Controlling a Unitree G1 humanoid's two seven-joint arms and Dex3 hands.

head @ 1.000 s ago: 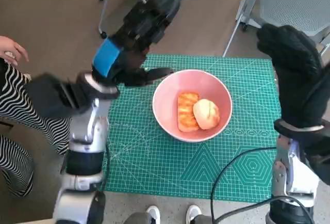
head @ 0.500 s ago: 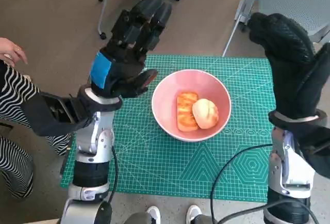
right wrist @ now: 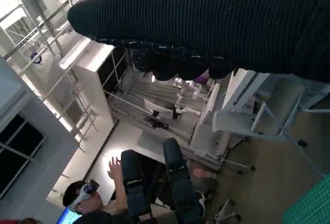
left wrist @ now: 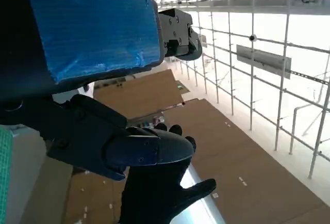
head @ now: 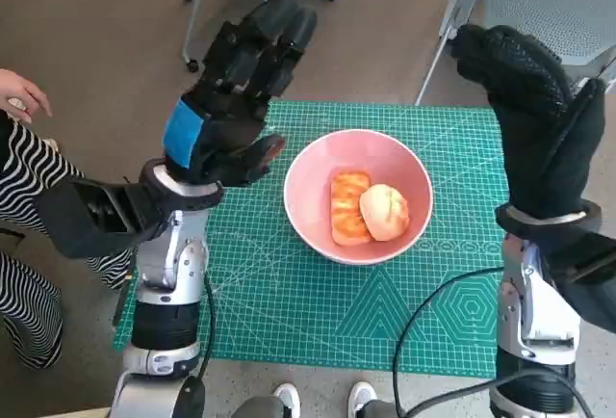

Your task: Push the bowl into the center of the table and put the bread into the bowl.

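You appear to be at the end, since the bowl (head: 358, 196) sits mid-desk with the bread (head: 350, 208) inside, so next only retreat: your left hand (head: 226, 105) hovers empty and spread high above the table, your right hand (head: 534, 110) empty, raised, well apart.
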